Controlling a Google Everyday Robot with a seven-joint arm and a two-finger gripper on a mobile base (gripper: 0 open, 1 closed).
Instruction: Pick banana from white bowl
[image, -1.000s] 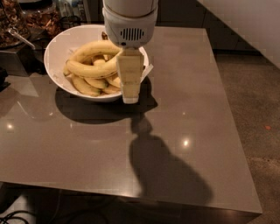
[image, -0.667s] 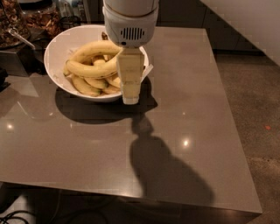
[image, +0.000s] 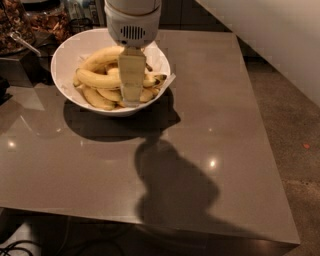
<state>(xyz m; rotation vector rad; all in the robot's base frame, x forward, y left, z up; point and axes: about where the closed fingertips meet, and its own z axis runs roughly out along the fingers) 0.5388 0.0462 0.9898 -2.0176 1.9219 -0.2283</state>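
Observation:
The white bowl (image: 64, 56) stands at the back left of the brown table (image: 215, 125). It holds several yellow bananas (image: 97, 79), and a white paper liner (image: 169, 81) pokes over its right edge. My gripper (image: 131, 99) hangs from its white wrist housing (image: 132, 20) at a tilt above the bowl. Its tip shows against the bananas at the bowl's right middle, covering part of them. I cannot tell whether it touches or holds a banana.
Glass jars of brown snacks (image: 15, 27) and a metal scoop handle (image: 24, 44) stand behind and left of the bowl. The table's right edge drops to a speckled floor (image: 295, 130). My white arm (image: 270, 35) runs at the upper right.
The gripper has moved left, and now covers part of the bananas. The bowl and bananas have not shifted.

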